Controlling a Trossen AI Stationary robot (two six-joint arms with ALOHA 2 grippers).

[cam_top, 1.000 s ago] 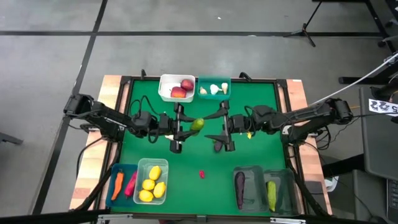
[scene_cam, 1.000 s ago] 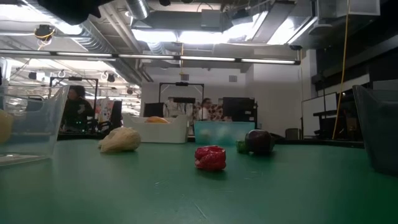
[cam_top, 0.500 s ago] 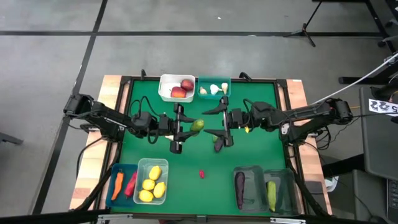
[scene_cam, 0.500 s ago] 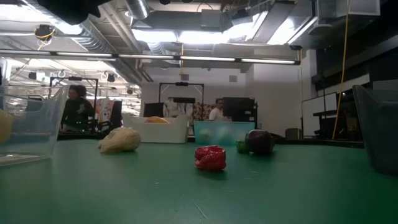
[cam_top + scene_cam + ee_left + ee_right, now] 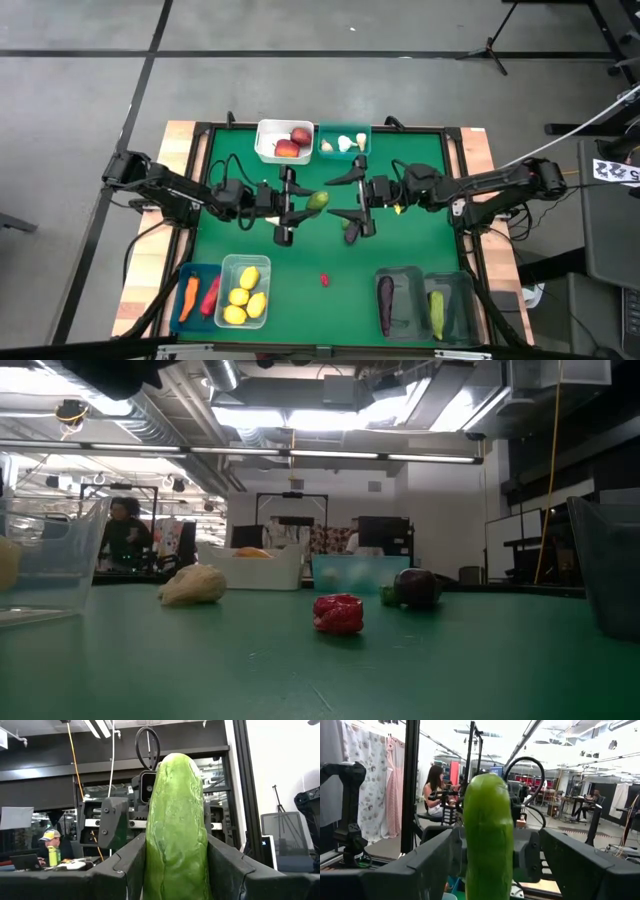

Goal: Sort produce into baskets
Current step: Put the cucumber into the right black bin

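Your left pincer (image 5: 297,205) squeezes a smooth green toy cucumber (image 5: 317,201) above the desk's (image 5: 420,160) middle. Your right pincer (image 5: 352,204), wide open, faces it for a handover. Next, close it, then carry to the smoky bin (image 5: 447,305) at five o'clock.

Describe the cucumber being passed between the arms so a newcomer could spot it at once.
On the green table, look at the middle, where the two arms meet. The left tool is shut on a green cucumber held above the mat, facing the open right tool. The other cucumber lies in a dark bin at the near right.
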